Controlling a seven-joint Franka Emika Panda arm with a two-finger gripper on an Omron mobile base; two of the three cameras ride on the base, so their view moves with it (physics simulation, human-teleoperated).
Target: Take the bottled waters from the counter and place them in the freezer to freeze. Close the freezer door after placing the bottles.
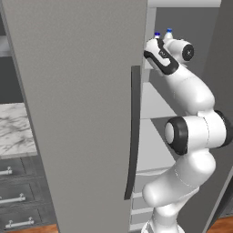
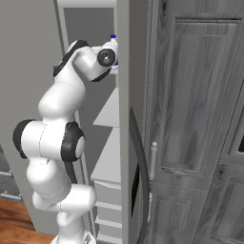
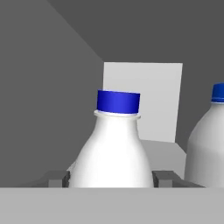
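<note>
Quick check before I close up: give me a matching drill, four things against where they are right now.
Things:
1. bottle with white body
2. second bottle
3. freezer door
4. counter

Places:
A. swung open, beside the arm
B. between the fingers of the end effector
C. at the hand view's right edge
D. left of the open door

Pairs: 1-B, 2-C, 3-A, 4-D

No writing, brand, number or sign can be read anywhere. The white plastic bottle with a blue screw cap (image 3: 114, 144) standing between the jaws has a bare, unmarked body, and the second whitish blue-capped bottle (image 3: 209, 144) just to the right of the jaws is equally blank. The tall flat light-grey freezer door (image 1: 86, 113) bears no lettering either.
</note>
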